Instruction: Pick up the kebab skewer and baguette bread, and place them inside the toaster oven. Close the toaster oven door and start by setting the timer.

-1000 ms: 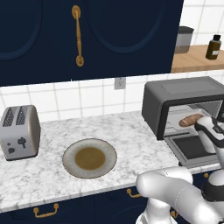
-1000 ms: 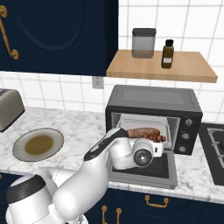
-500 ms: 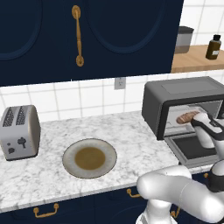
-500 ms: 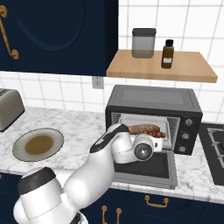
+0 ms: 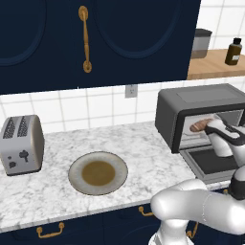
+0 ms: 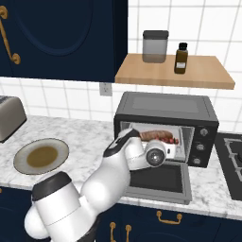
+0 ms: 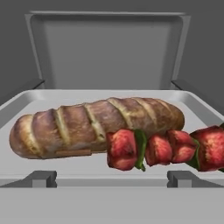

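Observation:
The dark grey toaster oven (image 5: 201,100) (image 6: 165,106) stands on the counter with its door (image 5: 213,162) (image 6: 158,182) dropped flat open. On the tray inside lie the tan baguette bread (image 7: 87,124) (image 5: 198,126) and, just in front of it to the right, the kebab skewer (image 7: 166,148) with red chunks. My gripper (image 5: 211,130) (image 6: 160,147) hovers over the open door at the oven's mouth, pointing in at the food. It is open and holds nothing; both items rest free on the tray.
An empty round plate (image 5: 98,173) (image 6: 41,156) sits mid-counter, and a silver toaster (image 5: 21,143) stands at the far left. A wooden shelf (image 6: 175,75) with a jar and a bottle hangs above the oven. A stove top (image 6: 231,158) borders the oven's right.
My hand has risen a little and moved slightly further in toward the oven opening. The baguette and skewer have stayed on the tray, and the jaws have stayed open.

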### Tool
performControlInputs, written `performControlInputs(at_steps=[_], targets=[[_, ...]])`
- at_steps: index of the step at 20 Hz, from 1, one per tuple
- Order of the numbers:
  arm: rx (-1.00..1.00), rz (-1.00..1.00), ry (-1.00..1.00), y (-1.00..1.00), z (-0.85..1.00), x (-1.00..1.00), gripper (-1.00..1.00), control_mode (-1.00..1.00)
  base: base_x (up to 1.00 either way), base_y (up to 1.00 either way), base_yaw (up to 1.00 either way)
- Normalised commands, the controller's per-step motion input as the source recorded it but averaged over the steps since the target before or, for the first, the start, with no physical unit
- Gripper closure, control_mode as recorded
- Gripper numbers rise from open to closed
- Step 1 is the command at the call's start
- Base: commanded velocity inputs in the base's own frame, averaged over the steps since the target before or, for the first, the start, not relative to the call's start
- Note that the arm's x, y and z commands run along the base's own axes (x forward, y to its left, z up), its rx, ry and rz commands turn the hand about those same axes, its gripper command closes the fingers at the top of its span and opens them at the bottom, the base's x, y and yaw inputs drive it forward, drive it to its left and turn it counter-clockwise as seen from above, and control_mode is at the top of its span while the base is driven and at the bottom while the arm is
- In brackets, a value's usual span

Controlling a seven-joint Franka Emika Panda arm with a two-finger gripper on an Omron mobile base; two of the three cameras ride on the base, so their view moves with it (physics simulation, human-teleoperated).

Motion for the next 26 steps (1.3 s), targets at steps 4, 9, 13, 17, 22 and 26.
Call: performControlInputs(at_steps=[4,9,13,17,22,26], targets=[[0.0,0.0,0.0,0.0,0.0,0.25,-1.0,-1.0,0.0,0.0,0.0],[0.0,0.0,-0.01,0.0,0.0,0.17,-1.0,-1.0,0.0,0.0,0.0],[0.0,0.0,-0.01,0.0,0.0,0.18,-1.0,-1.0,0.0,0.0,0.0],[0.0,0.0,0.0,0.0,0.0,0.19,-1.0,-1.0,0.0,0.0,0.0],[0.0,0.0,0.0,0.0,0.0,0.17,-1.0,-1.0,0.0,0.0,0.0],[0.0,0.0,-0.01,0.0,0.0,0.16,-1.0,-1.0,0.0,0.0,0.0]])
